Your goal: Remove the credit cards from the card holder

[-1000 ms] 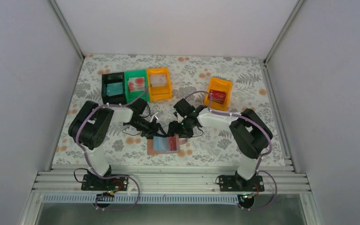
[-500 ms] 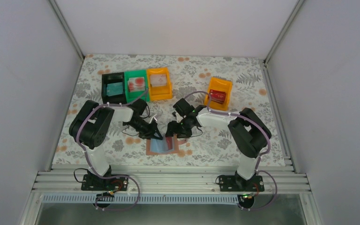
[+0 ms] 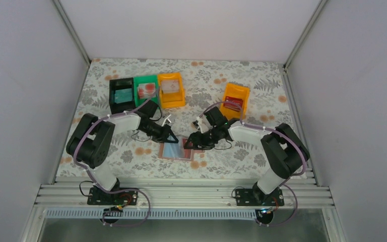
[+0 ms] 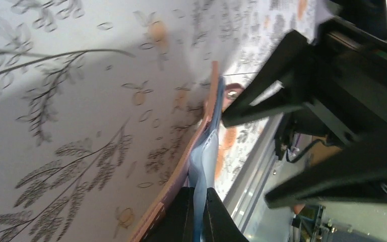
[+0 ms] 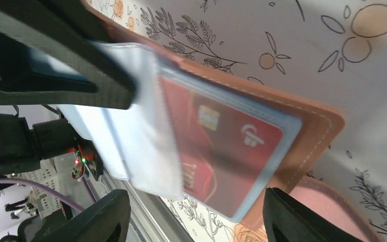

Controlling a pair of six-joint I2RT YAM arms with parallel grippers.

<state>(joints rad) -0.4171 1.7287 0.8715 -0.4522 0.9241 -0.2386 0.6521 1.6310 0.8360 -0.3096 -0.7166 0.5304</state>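
Stitched leathery card holder (image 5: pixel 316 120), glossy clear plastic sleeves (image 5: pixel 142 147).

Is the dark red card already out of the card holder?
No, the dark red card lies sleeved inside the open card holder in the right wrist view.

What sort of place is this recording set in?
Most likely a lab robot cell, not a home: plain white walls in aluminium framing, the left arm and right arm bolted to a rail, and coloured bins and a card holder on a floral-covered table.
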